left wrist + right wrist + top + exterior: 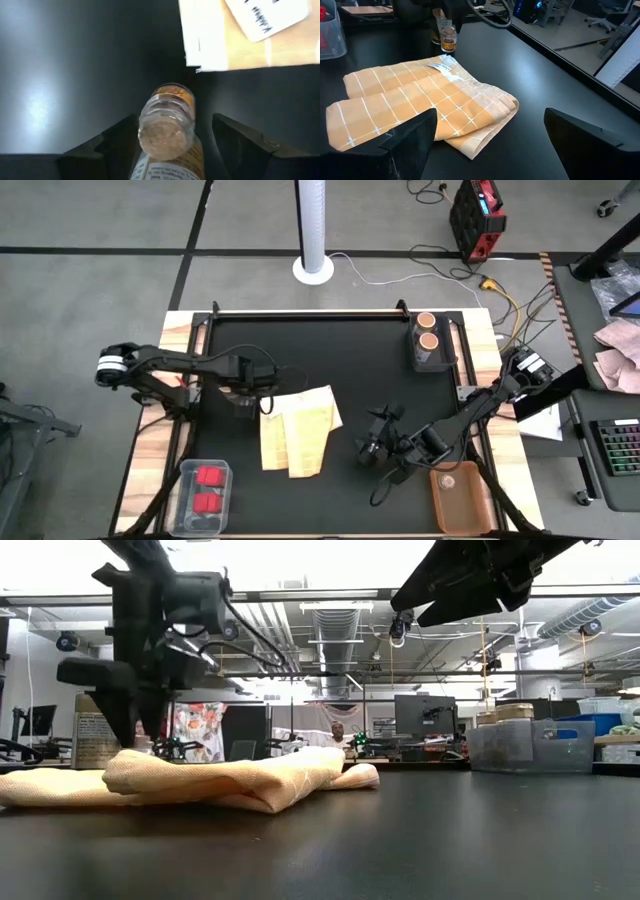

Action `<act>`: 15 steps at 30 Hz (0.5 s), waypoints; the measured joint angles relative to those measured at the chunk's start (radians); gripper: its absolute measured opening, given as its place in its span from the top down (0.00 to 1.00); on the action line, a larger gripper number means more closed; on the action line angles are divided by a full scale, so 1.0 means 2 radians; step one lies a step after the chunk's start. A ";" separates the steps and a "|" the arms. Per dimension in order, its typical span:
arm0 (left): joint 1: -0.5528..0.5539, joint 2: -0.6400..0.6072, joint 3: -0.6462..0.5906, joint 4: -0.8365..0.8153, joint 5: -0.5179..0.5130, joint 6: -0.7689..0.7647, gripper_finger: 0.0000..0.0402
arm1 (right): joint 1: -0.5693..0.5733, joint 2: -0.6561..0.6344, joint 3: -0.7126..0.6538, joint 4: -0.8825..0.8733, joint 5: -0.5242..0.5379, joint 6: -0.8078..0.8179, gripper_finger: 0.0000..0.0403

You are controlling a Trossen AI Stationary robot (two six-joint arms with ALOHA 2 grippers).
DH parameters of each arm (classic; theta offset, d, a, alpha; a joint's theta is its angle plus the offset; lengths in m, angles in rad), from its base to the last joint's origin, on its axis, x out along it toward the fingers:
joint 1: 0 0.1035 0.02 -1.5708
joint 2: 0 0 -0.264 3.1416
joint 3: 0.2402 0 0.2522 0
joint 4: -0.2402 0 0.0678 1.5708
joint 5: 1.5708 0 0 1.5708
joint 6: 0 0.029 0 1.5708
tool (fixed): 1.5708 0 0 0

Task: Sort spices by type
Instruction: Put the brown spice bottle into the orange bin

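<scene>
Small spice jar (167,127) sits between the left gripper (165,150) jaws, which are apart, a gap showing on both sides. No contact visible. Jar stands upright on the black bench (330,355), just beside the folded yellow cloth (297,430).

Left wrist view looks down on the jar's clear top w/ orange label; right wrist view gives it from the side, amber contents low, the left arm's dark body directly above. High view hides the jar under the left arm. Low view: cloth blocks it.

Right gripper (490,135) hovers off the cloth's other side, jaws wide apart, nothing in them.

Elsewhere: two brown-topped jars (427,332) in a dark tray (441,358) at the far right edge; two red blocks (208,489) in a clear bin (186,480) near left; brown tray (455,515) near right.
</scene>
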 joint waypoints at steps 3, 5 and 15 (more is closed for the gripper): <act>0.000 0.017 0.000 0.000 -0.006 0.000 0.41 | 0.000 0.000 0.000 0.000 0.000 0.000 0.11; 0.000 0.026 0.000 0.000 -0.008 0.000 0.41 | 0.000 0.000 0.000 0.000 0.000 0.000 0.11; 0.000 0.035 0.000 0.004 -0.008 0.000 0.50 | 0.000 0.000 -0.002 0.000 0.000 0.001 0.11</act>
